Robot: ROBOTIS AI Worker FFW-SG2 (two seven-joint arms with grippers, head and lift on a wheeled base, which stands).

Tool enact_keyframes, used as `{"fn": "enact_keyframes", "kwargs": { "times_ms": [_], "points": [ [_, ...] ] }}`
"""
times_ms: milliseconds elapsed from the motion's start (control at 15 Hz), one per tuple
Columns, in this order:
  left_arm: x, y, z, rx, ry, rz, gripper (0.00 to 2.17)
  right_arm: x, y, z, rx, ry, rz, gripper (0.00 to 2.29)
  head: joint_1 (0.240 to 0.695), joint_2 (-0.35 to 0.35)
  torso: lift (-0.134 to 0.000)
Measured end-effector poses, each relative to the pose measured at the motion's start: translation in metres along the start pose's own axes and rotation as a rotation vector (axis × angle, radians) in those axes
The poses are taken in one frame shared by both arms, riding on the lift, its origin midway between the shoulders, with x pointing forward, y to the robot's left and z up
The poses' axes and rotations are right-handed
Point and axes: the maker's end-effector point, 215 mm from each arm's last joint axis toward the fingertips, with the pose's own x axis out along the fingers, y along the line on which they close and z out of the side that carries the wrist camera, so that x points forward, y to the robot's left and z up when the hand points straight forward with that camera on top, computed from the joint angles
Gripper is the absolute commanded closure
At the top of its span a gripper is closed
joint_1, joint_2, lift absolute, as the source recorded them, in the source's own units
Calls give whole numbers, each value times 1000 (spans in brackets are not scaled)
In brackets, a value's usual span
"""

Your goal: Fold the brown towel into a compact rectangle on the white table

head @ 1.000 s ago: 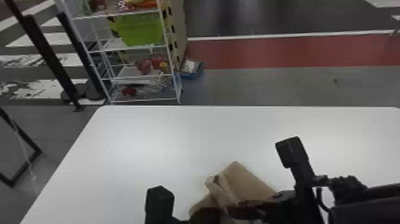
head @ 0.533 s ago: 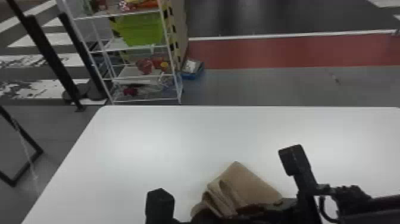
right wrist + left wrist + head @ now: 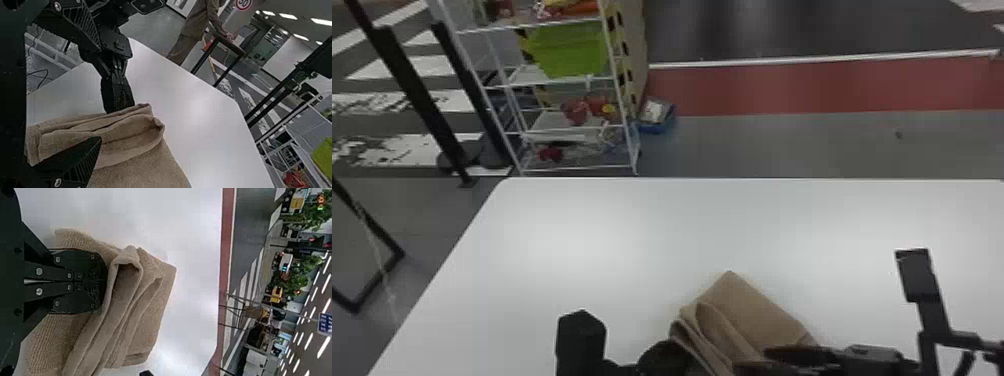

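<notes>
Left hand: at the near left side of the brown towel (image 3: 762, 310), the hand (image 3: 672, 357) is narrow, its two flat fingers (image 3: 80, 262) brought together over the cloth, tips against the raised layers; whether any cloth is pinched between them I cannot tell.
Right hand: at the near right side of the towel, the hand (image 3: 757, 361) is wide, its fingers well apart, one of them (image 3: 84, 158) overlapping the cloth in the right wrist view.
Brown towel: on the counter between the two arms, partly folded, one corner pointing away from the robot.
Raised layers: along the towel's left side, several loose folds (image 3: 127, 282) stand up side by side with gaps between them; the part to their right lies flatter.
Counter: white (image 3: 582, 235), under the towel and reaching out beyond it on both sides.
Blue box: on the floor past the towel and to its left, a box (image 3: 657, 125) just beside the rack.
White rack: also past the towel, farther left, a wire rack (image 3: 577, 168) with a green bin (image 3: 569, 52) on it.
</notes>
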Motion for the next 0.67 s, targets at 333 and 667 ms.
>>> {"fn": "enact_keyframes", "kwargs": {
  "times_ms": [333, 667],
  "points": [
    [-40, 35, 40, -13, -93, 51, 1642, -27, -15, 11, -15, -76, -54, 701, 695, 165, -123],
    [-64, 58, 79, -4, -219, 58, 1646, -52, -43, 22, -110, -154, -155, 1683, 695, 159, -123]
  ]
}}
